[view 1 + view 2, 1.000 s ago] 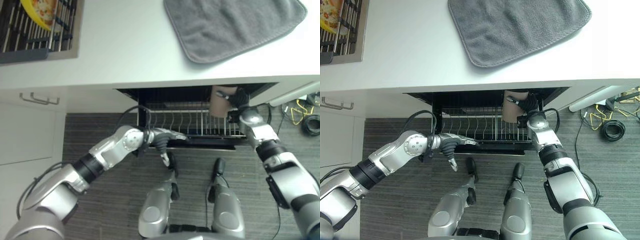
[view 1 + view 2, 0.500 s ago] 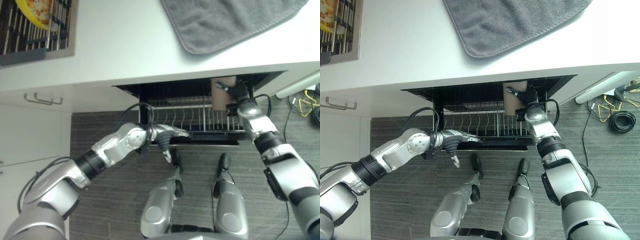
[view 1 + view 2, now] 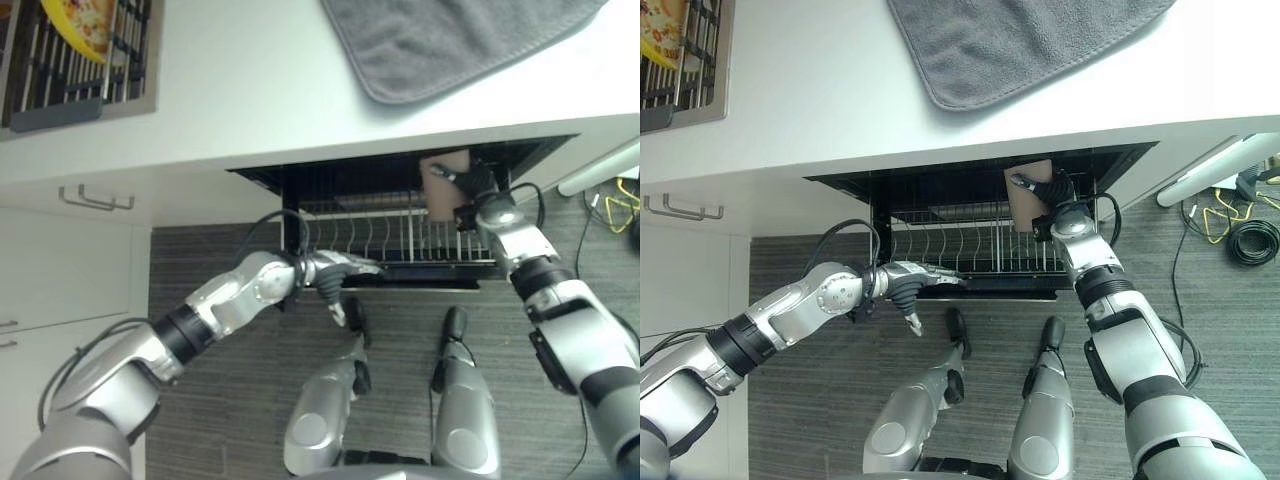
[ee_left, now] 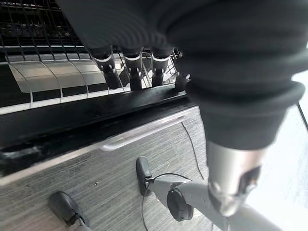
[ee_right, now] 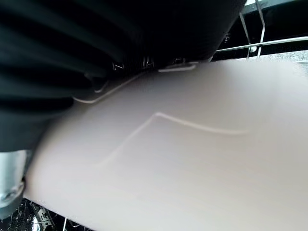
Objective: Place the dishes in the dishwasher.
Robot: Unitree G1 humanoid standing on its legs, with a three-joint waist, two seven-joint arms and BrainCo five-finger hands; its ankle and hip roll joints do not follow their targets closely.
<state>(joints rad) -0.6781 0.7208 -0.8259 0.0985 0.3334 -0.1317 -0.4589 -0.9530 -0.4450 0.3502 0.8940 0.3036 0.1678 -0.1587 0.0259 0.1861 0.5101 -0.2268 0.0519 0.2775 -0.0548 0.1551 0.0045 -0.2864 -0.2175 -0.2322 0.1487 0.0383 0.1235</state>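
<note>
A white desk (image 3: 250, 90) runs across the top of the scene, with a grey cloth mat (image 3: 450, 40) lying toward its far right corner and a dark wire drying rack (image 3: 80, 60) at its far left corner; a yellow dish (image 3: 80, 20) rests in that rack. Below the desk's front edge the dishwasher (image 3: 940, 185) stands open, its wire rack (image 3: 390, 235) of upright tines pulled partway out over a dark striped floor (image 3: 230, 390). White cupboard doors with metal handles (image 3: 95, 197) sit to the left of the opening. No writing can be read anywhere.

The right hand (image 3: 1050, 190) is at the right end of the wire rack, its fingers and thumb curled round a pale beige cup (image 3: 445, 185) — the cup is held just over the tines, under the desk's edge. The left hand (image 3: 345, 270) reaches to the rack's front rail, its fingers (image 4: 132, 72) straight and resting on the wires, gripping nothing.
</note>
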